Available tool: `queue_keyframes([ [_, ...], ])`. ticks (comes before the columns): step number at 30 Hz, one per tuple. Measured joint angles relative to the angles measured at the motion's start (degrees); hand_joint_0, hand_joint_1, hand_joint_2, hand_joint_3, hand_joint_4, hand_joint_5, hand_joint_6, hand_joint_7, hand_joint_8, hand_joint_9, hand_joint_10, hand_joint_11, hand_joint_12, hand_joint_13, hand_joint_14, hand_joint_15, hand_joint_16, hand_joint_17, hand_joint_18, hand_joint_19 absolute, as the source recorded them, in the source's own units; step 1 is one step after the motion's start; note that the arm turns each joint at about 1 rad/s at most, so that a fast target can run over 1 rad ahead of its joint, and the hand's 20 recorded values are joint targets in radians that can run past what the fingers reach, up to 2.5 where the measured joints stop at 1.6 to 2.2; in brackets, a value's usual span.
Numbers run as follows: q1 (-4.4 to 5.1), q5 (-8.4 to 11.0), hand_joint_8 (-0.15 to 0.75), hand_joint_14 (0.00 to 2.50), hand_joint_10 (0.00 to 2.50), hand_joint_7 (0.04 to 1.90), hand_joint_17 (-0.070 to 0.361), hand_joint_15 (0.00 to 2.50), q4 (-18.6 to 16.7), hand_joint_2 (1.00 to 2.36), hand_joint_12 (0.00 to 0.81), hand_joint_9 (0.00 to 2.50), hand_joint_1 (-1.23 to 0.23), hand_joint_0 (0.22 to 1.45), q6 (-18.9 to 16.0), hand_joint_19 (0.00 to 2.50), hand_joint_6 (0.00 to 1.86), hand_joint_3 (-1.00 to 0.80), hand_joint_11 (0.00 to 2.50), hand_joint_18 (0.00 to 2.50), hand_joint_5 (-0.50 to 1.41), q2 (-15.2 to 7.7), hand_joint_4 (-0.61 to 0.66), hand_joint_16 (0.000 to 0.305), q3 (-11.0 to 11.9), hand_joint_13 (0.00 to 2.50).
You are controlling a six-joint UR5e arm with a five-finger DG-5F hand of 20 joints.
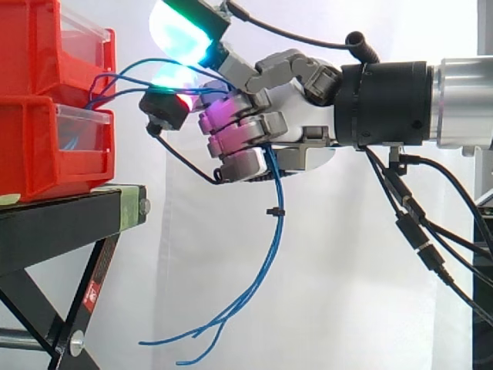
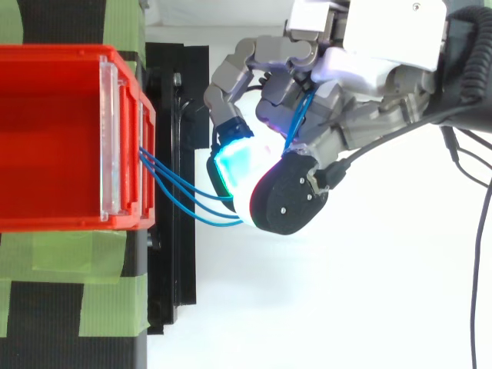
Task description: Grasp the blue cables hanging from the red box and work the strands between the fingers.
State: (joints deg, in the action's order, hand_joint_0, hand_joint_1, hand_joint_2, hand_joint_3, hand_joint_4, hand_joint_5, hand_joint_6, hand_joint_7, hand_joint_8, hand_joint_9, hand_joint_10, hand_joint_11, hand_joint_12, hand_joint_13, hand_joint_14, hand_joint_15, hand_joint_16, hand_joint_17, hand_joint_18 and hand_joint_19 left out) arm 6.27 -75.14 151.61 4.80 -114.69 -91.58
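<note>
Thin blue cables [image 1: 123,77] run out of the front of the lower red bin and pass into my hand [image 1: 285,100]. The hand sits right of the bins, fingers curled round the strands, with glowing pads [image 1: 181,31] pinching them near the bin side. Below the hand the loose cable ends [image 1: 254,285] hang down and curl toward the lower left. From above, the cables [image 2: 177,196] leave the red bin [image 2: 54,138] and vanish under the cyan pad [image 2: 234,165] of my hand [image 2: 361,69]; a strand [image 2: 298,115] shows between the fingers.
A second red bin [image 1: 46,146] sits above the first on a black stand [image 1: 69,216] with green tape on it [image 2: 69,254]. A white curtain hangs behind. The arm's wrist [image 1: 454,100] enters from the right.
</note>
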Motion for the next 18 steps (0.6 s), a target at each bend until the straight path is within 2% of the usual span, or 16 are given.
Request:
queue_keyframes([
  [14, 0.05, 0.07, 0.481, 2.50, 2.50, 1.18, 0.171, 1.54, 0.0, 1.00, 0.598, 1.31, -0.44, 0.80, 0.0, 0.84, 1.09, -1.00, 2.50, 2.46, 0.44, 0.0, 0.22, 0.228, 0.0, 1.75],
  [16, 0.05, 0.07, 0.481, 2.50, 2.50, 1.17, 0.171, 1.54, 0.0, 1.00, 0.598, 1.31, -0.42, 0.78, 0.0, 0.84, 1.05, -1.00, 2.50, 2.46, 0.43, 0.0, 0.24, 0.228, 0.0, 1.75],
  [18, 0.05, 0.08, 0.481, 2.50, 2.50, 1.20, 0.171, 1.54, 0.0, 1.00, 0.598, 1.31, -0.37, 0.74, 0.0, 0.84, 0.87, -1.00, 2.50, 2.46, 0.41, 0.0, 0.25, 0.228, 0.0, 1.75],
])
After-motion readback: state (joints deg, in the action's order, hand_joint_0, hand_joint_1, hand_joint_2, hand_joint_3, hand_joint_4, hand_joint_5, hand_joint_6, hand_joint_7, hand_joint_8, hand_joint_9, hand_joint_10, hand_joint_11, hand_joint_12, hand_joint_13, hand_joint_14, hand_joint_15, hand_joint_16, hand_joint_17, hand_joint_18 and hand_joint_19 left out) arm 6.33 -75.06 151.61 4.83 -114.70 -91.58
